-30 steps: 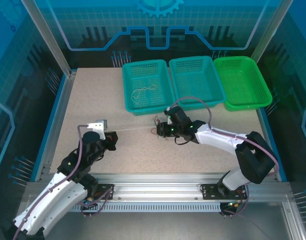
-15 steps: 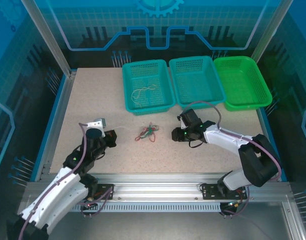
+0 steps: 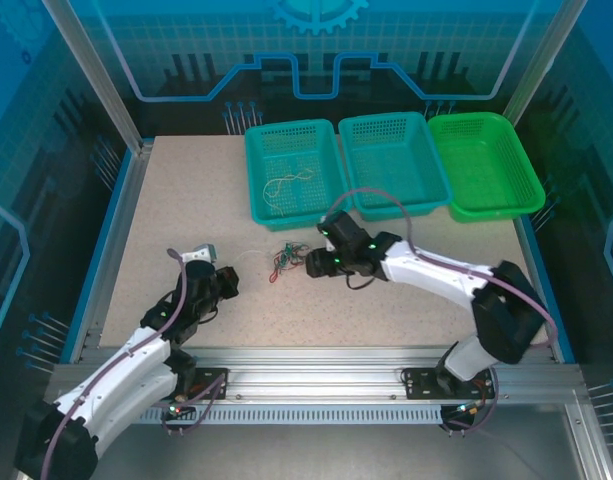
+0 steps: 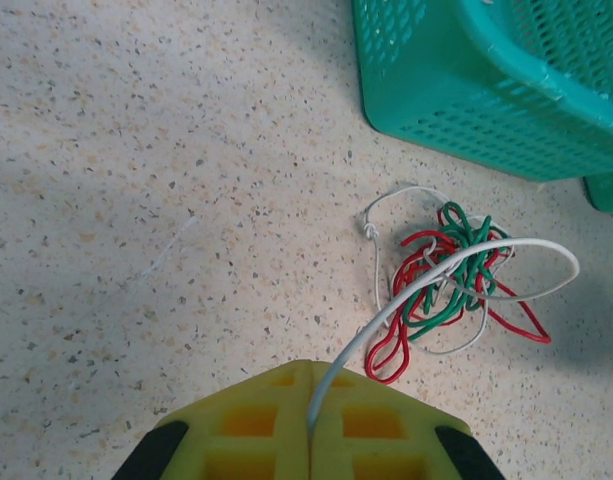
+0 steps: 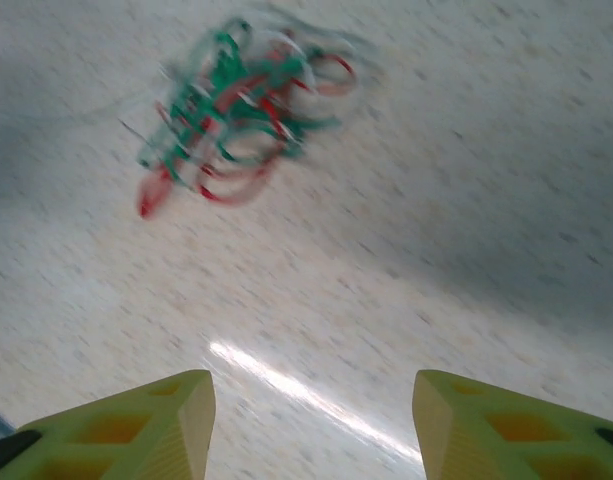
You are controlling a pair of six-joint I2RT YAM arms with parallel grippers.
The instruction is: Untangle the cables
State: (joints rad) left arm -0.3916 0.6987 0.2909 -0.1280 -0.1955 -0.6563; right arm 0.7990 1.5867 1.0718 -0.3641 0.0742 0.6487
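Note:
A small knot of red, green and white cables (image 3: 284,260) lies on the speckled table just below the left teal basket. In the left wrist view the knot (image 4: 448,283) sits ahead and to the right, and one white strand (image 4: 386,322) arcs from it into my left gripper (image 4: 311,400), which is shut on that strand. My left gripper (image 3: 224,280) is left of the knot. My right gripper (image 3: 313,262) is just right of the knot, open, with nothing between its yellow fingers (image 5: 166,420). The knot (image 5: 236,110) looks blurred in the right wrist view.
Three baskets line the far edge: a teal basket (image 3: 326,205) holding a loose white cable (image 3: 286,183), a second teal basket (image 3: 391,160) and a green basket (image 3: 484,165). The teal basket's wall (image 4: 486,110) stands close behind the knot. Open tabletop lies left and near.
The white strand was stretched taut between both grippers, then the right gripper let go and the knot dropped to the table. The right gripper pulled back right, then came left again beside the knot.

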